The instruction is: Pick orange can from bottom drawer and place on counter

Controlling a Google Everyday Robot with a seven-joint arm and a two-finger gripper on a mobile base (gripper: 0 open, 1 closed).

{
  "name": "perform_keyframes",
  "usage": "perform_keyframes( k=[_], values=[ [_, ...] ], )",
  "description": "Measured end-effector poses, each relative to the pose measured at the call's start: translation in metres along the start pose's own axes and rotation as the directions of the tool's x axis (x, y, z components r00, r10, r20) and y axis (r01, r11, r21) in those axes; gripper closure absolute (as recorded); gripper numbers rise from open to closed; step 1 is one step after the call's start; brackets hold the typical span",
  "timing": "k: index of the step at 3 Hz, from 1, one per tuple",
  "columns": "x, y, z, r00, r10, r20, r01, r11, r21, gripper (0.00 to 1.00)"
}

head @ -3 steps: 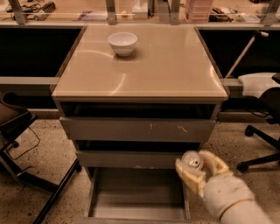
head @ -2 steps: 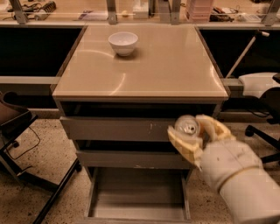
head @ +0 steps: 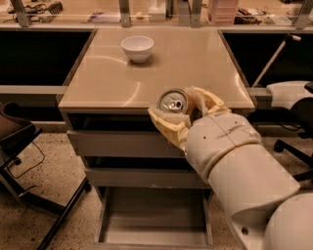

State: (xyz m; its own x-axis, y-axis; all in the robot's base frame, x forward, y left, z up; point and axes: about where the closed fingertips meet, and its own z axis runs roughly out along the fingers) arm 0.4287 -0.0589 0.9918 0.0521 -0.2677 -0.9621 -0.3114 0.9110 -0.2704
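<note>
My gripper is shut on the orange can, of which mostly the silver lid shows. It holds the can in the air at the front edge of the beige counter, right of the middle. The cream fingers wrap both sides of the can. The bottom drawer stands pulled open below, its flat grey floor bare. My white arm fills the lower right of the camera view.
A white bowl sits on the counter's far side. Two upper drawers are slightly open. A long cluttered desk with metal posts runs behind. A dark chair stands at left and a chair base at right.
My gripper has risen with the can from beside the bottom drawer, past the upper drawer fronts, to the counter's front edge.
</note>
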Motion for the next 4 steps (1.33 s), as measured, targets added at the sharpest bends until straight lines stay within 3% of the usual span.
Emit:
perform_keyframes(
  k=[1,2,3,4],
  values=[
    [0.009,0.001,-0.003,1.0,0.017,-0.004,-0.017,0.999,0.041,1.0],
    [-0.004,-0.047,-0.001,0.998,0.046,0.041,-0.051,0.9888,0.14,1.0],
    [-0.038,-0.107,0.017,0.993,0.082,0.086,-0.097,0.9779,0.186,1.0],
    [-0.123,-0.098,0.043,0.986,0.079,0.149,-0.096,0.9893,0.11,1.0]
  ],
)
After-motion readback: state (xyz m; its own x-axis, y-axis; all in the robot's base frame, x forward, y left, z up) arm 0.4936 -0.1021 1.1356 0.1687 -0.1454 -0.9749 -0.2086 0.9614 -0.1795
